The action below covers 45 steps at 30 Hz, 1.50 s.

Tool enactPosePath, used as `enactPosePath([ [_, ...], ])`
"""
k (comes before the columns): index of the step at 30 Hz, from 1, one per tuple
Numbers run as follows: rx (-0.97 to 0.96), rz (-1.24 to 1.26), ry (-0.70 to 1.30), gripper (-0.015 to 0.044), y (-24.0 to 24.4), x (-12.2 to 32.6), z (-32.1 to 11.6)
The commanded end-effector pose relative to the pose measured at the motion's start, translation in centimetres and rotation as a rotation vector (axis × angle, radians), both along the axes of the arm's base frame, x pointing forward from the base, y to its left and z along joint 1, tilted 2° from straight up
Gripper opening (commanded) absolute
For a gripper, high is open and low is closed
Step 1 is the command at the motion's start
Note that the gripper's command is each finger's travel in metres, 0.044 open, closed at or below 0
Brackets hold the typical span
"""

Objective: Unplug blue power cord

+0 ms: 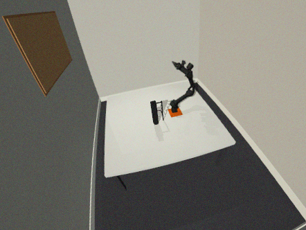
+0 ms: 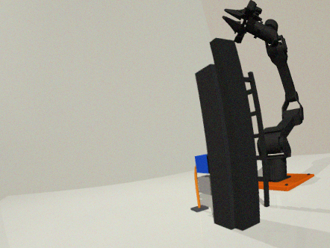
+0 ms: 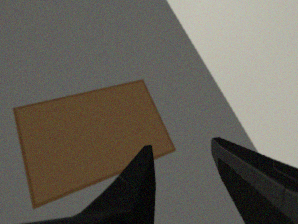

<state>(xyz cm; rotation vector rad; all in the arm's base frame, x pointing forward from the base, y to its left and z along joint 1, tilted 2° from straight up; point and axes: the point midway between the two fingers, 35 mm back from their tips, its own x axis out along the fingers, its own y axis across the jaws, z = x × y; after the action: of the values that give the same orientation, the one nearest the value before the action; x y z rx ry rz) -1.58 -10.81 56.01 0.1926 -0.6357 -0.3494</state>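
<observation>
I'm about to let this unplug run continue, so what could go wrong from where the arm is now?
The end effector is raised high above the tall black panels, gripping nothing and facing the brown wall board; the blue plug is only partly visible, so it may miss the task entirely. Coming down, it could strike the panels' top edge or the ladder-like rack behind them.

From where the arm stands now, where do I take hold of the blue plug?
Only a corner of the blue plug shows, beside the orange post and behind the tall black slab. Probably grip its exposed flat faces, coming from the open side away from the slab. The gripper is high above, fingers apart and empty.
</observation>
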Motion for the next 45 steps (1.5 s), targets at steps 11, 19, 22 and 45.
enactPosePath([
  [11, 0.192, 0.246, 0.514, 0.016, 8.4, 19.6, -7.9],
  [19, 0.423, 0.255, 0.752, 0.016, 9.5, 26.3, -15.1],
  [22, 0.559, 0.245, 0.887, 0.016, 9.8, 28.4, -19.2],
  [45, 1.605, -0.418, 1.487, 0.016, 10.3, 27.5, -41.3],
])
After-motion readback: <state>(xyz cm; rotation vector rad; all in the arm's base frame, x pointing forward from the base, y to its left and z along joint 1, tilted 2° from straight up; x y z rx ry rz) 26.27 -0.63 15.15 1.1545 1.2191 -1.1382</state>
